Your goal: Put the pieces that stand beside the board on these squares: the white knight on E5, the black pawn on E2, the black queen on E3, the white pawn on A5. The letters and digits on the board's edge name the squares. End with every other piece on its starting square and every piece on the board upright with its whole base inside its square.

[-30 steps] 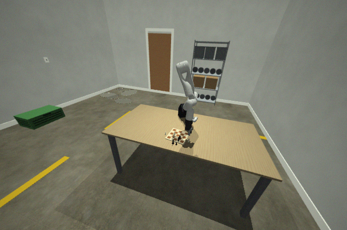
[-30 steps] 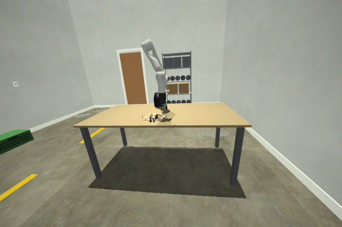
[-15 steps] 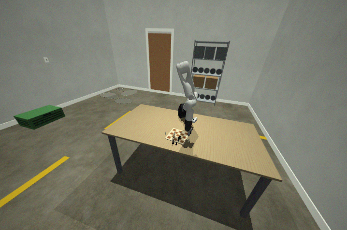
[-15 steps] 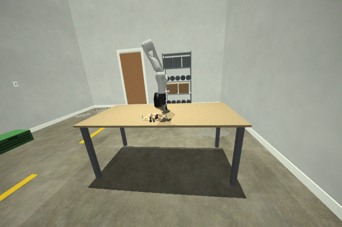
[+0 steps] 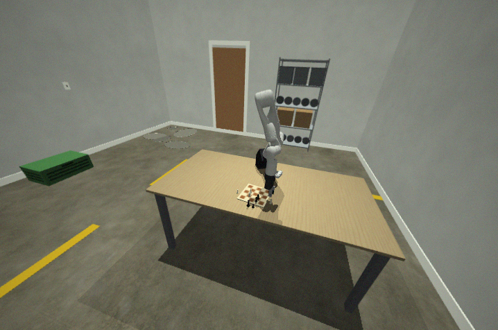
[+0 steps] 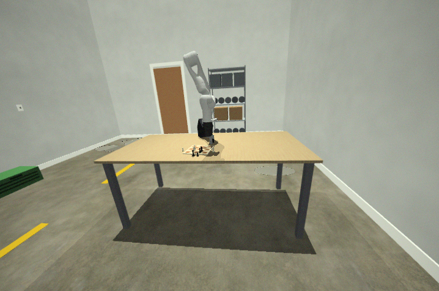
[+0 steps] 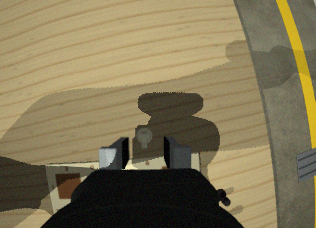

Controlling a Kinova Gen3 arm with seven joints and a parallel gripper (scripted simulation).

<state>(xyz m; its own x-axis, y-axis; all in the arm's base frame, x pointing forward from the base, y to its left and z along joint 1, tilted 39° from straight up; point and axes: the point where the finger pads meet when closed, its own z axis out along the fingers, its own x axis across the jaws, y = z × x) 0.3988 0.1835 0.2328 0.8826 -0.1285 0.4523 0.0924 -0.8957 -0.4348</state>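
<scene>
The chessboard (image 5: 241,195) (image 6: 185,153) (image 7: 52,189) lies on the table. My gripper (image 5: 272,191) (image 6: 211,142) (image 7: 146,148) is open and empty, pointing down above the board's right side. A small pale piece, apparently the white knight (image 7: 144,136) (image 5: 270,199) (image 6: 213,149), stands on the table just off the board, in the gripper's shadow; it is lower than the fingertips, and its shape is hard to make out. The white pawn (image 5: 237,190) (image 6: 183,150) stands left of the board. The black queen (image 5: 248,203) (image 6: 193,153) and black pawn (image 5: 252,206) (image 6: 197,154) stand at its front edge.
On the board stand white pieces (image 5: 250,192) (image 6: 194,148) left of centre and black pieces (image 5: 257,197) (image 6: 200,149) nearer the front. Their exact squares are too small to read. The arm and its shadow cover part of the board's right side.
</scene>
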